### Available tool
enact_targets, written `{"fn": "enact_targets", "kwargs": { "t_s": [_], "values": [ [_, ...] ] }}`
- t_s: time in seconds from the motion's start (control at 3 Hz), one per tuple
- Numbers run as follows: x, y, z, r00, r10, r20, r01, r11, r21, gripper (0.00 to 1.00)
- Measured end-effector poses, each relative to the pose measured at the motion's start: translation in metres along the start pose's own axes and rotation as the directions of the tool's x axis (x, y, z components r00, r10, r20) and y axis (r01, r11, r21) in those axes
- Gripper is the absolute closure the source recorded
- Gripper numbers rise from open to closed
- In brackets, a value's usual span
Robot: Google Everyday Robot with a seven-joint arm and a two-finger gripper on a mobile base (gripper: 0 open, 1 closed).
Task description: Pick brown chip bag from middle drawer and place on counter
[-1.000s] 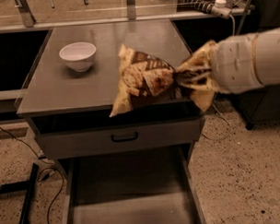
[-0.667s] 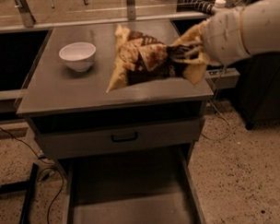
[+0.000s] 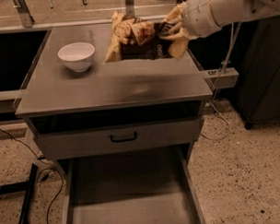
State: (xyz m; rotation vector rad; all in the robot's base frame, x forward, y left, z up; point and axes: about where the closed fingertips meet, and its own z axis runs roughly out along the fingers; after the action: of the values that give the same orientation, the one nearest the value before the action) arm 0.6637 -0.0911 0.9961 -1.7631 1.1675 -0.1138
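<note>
Since the last frame the brown chip bag (image 3: 136,38) has gone deeper over the counter (image 3: 120,84), away from the front edge and toward the back rail, and the gripper (image 3: 170,31) has gone with it. The white bowl (image 3: 77,56) on the left has not shifted.

Reading left to right: the bowl sits on the left half of the counter, apart from the bag's near tip. The bag's long axis runs roughly left to right, its pale left end pointing down toward the bowl and its right end up in the jaws. I can't tell whether its lower edge is touching the top or hanging just above it.

Below and in the centre, the middle drawer (image 3: 129,197) stands pulled out and bare under the drawer front (image 3: 124,137) with its black handle.

On the right, the gripper comes in from the far right corner, clamped tight on the bag's right end, with the bag stretching leftward from the jaws.

I judge the release turns on height. The open room lies in front of and under the bag, a wide bare stretch of counter. I'd keep off the right edge, which is close to the jaws.
</note>
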Motion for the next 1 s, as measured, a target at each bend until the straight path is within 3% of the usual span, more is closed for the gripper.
{"fn": "enact_targets", "kwargs": {
  "t_s": [0.33,1.0],
  "values": [
    [0.032,-0.013,0.026,0.998,0.063,-0.012,-0.064,0.9980,-0.003,1.00],
    [0.065,0.010,0.073,0.990,0.137,-0.034,-0.138,0.9896,-0.040,1.00]
  ]
}}
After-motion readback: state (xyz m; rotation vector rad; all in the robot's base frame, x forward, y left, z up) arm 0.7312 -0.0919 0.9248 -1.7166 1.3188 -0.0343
